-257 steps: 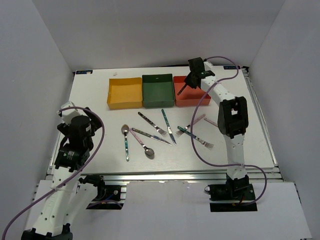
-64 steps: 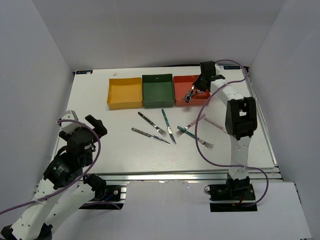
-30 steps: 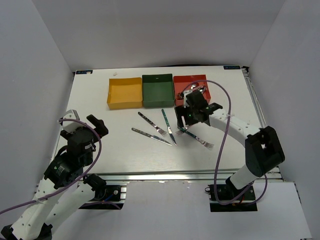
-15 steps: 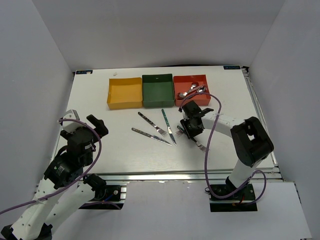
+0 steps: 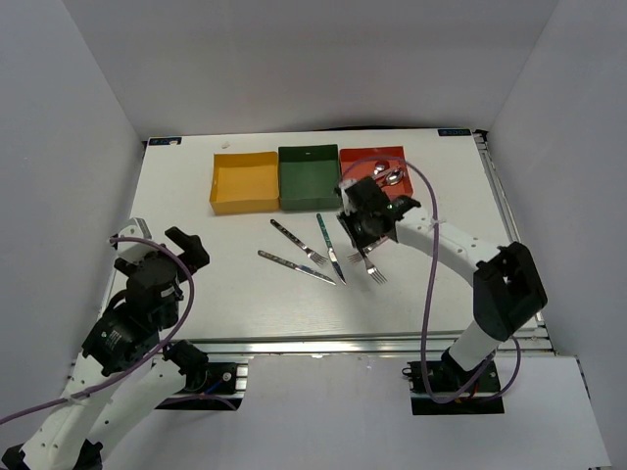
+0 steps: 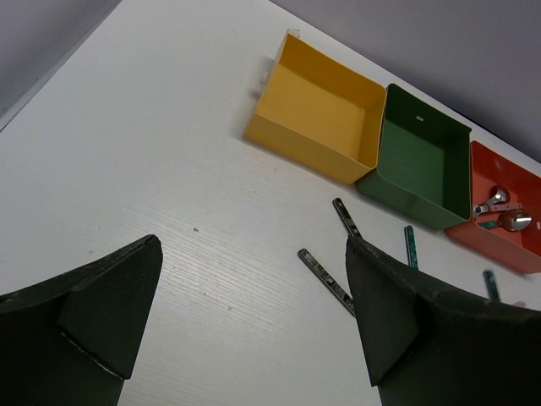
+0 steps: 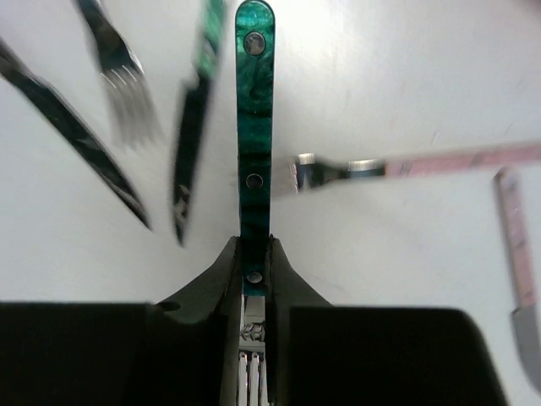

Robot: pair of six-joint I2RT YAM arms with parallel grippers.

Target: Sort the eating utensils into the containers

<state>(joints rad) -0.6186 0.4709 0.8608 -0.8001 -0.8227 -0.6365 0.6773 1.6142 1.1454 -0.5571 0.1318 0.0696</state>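
Observation:
My right gripper point(image 5: 363, 232) is shut on a teal-handled fork point(image 5: 374, 271) and holds it above the table's middle; in the right wrist view the handle point(image 7: 254, 127) sticks out ahead of the closed fingers point(image 7: 279, 271). A pink fork point(image 7: 406, 162), a pink knife point(image 7: 517, 279), a teal knife point(image 5: 328, 245), a dark fork point(image 5: 299, 243) and a dark knife point(image 5: 297, 267) lie on the table. The yellow box point(image 5: 244, 182), green box point(image 5: 310, 176) and red box point(image 5: 364, 189) stand in a row at the back. Spoons point(image 5: 386, 176) lie in the red box. My left gripper point(image 5: 162, 257) is open and empty at the near left.
The white table point(image 5: 186, 215) has grey walls on three sides. The right arm's purple cable point(image 5: 429, 284) loops over the table's right half. In the left wrist view the boxes point(image 6: 321, 110) lie far ahead of the open fingers point(image 6: 397, 313).
My right gripper dropped spoons into the red box, came down to the utensils, closed on the teal fork and has now lifted it slightly toward the back. The left arm barely moved.

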